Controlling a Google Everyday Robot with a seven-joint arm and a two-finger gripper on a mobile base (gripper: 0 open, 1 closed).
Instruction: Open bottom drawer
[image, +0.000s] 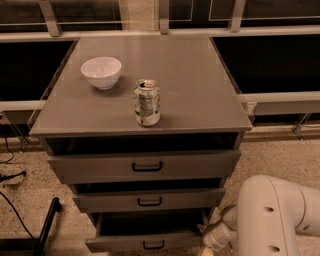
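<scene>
The grey cabinet has three drawers. The bottom drawer has a narrow grey front with a small black bar handle and stands pulled out, its dark inside showing above the front. The mid-sized drawer front and the widest top drawer front sit above it. My white arm is at the lower right. My gripper is low beside the right end of the bottom drawer, mostly hidden at the frame's bottom edge.
A white bowl and a drink can stand on the cabinet top. Black cables and a dark leg lie on the speckled floor at the left. A railing and dark windows run behind.
</scene>
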